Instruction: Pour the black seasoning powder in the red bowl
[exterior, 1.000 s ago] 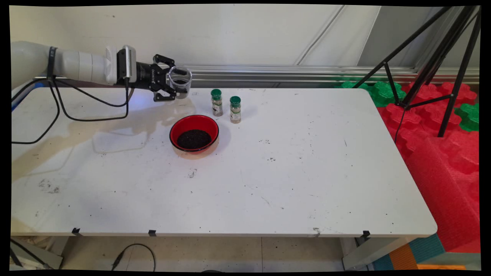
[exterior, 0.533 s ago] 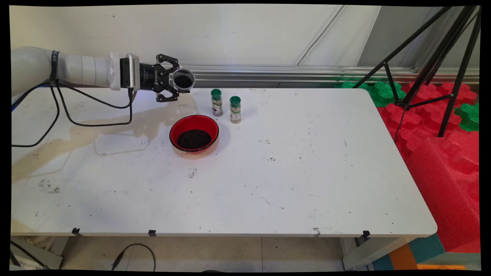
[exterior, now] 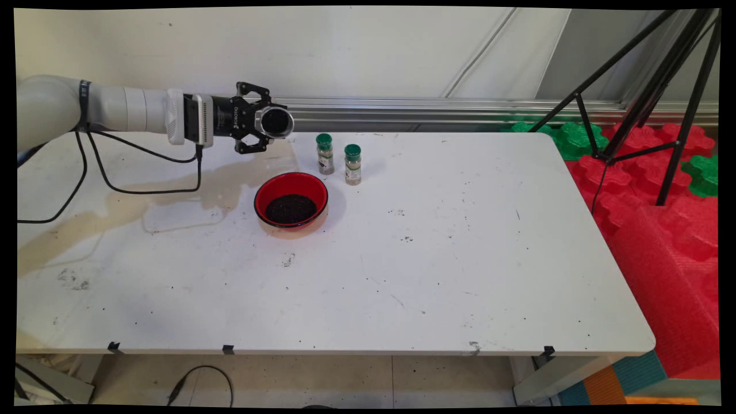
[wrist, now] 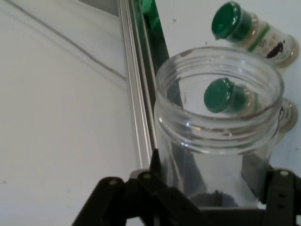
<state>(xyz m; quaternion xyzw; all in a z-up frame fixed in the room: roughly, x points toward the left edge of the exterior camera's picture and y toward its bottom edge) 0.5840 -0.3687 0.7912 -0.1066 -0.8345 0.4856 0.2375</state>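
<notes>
- Gripper [exterior: 265, 123] is clamped on a clear plastic jar [exterior: 275, 122], held on its side above the table's [exterior: 460, 276] far left part, mouth toward the camera.
- Hand view: jar [wrist: 218, 127] looks nearly empty, a few dark specks at its base.
- Red bowl [exterior: 291, 200] of dark grains sits below, nearer the camera; two green-capped spice bottles [exterior: 325, 154] [exterior: 352, 164] just beside it.
- My read: keep the grip firm while tilted, rotate slowly, stay clear of the bottles.

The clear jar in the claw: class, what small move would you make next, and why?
Probably tip the clear jar's mouth further down: the claw holds it on its side above the table, left of the spice bottles, with only a dark residue inside, while the red bowl already holds dark grains.
</notes>
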